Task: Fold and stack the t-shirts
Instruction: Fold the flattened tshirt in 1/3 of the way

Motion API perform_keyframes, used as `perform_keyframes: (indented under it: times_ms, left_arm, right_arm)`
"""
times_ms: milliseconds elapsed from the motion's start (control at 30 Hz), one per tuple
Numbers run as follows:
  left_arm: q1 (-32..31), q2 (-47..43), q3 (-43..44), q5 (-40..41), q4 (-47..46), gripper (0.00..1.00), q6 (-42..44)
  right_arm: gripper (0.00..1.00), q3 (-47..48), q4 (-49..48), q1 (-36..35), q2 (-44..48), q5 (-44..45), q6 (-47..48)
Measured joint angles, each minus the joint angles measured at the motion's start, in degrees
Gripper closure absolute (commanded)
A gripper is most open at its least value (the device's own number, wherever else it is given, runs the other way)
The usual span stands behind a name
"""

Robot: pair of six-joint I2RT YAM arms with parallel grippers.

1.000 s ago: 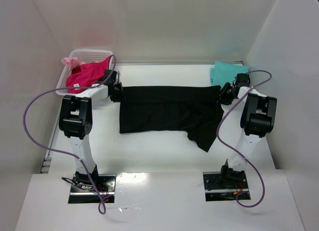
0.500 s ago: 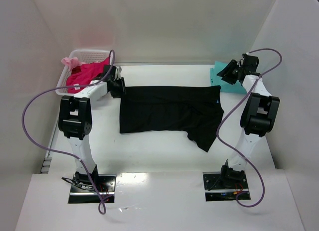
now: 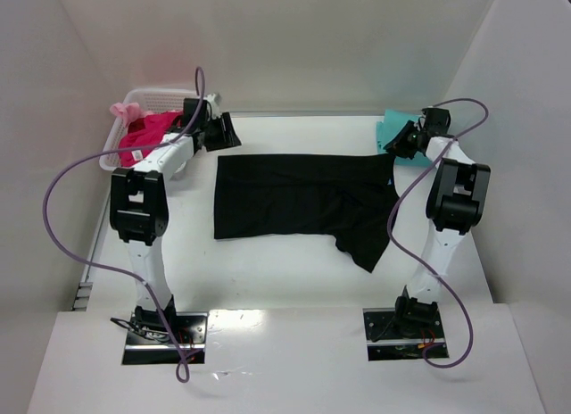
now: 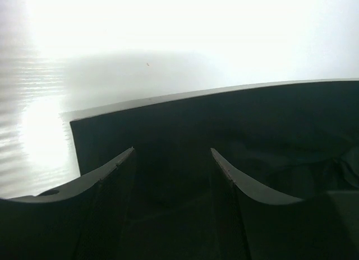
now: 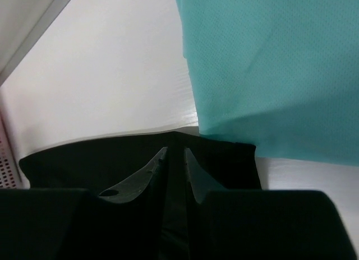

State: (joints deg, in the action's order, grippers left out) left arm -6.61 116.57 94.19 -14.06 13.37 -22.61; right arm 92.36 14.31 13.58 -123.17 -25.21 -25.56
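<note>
Top external view: a black short-sleeved cloth t-shirt (image 3: 303, 195) lies spread flat across the middle of the white table (image 3: 294, 280), one sleeve trailing toward the near right. A teal cloth t-shirt (image 3: 391, 122) lies folded at the far right corner, just beside the black shirt's far right corner. A magenta-pink cloth t-shirt (image 3: 150, 134) is heaped in the white lattice plastic basket (image 3: 162, 95) at the far left.

The left gripper (image 3: 223, 133) hangs just beyond the black shirt's far left corner. The left wrist view shows its jaws spread with nothing between them, and the shirt's straight edge (image 4: 252, 125) below them.

The right gripper (image 3: 394, 144) hovers where the teal and black shirts meet. In the right wrist view its jaws are drawn to a narrow slit (image 5: 174, 150) above the black shirt's corner (image 5: 84, 159), with the teal cloth (image 5: 269, 64) beyond. It cannot be told whether they pinch any fabric.
</note>
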Motion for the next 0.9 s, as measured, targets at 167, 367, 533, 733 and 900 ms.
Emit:
perform_keyframes:
  times_ms: [167, 367, 533, 733, 900]
  left_arm:
    - [-1.8, 5.6, 0.9, 2.7, -0.5, 0.37, 0.2]
    - [-4.6, 7.3, 0.9, 6.4, -0.5, 0.37, 0.3]
    - [-4.4, 8.7, 1.1, 8.9, -0.6, 0.37, 0.3]
    - [-4.3, 9.4, 1.4, 12.2, 0.1, 0.37, 0.2]
    - [-4.3, 9.4, 2.3, 12.4, 0.3, 0.37, 0.2]
  right_arm:
    - [0.78, 0.6, 1.2, -1.2, -1.6, 2.6, 1.9]
    - [0.78, 0.7, 2.6, -1.7, -2.3, 7.1, 3.1]
    - [0.77, 0.7, 3.0, -1.7, 0.3, 10.0, 3.2]
    - [0.77, 1.4, 3.0, -1.7, 5.6, 9.0, 3.8]
    - [0.77, -2.3, 1.6, -1.7, 10.4, 5.5, 3.8]
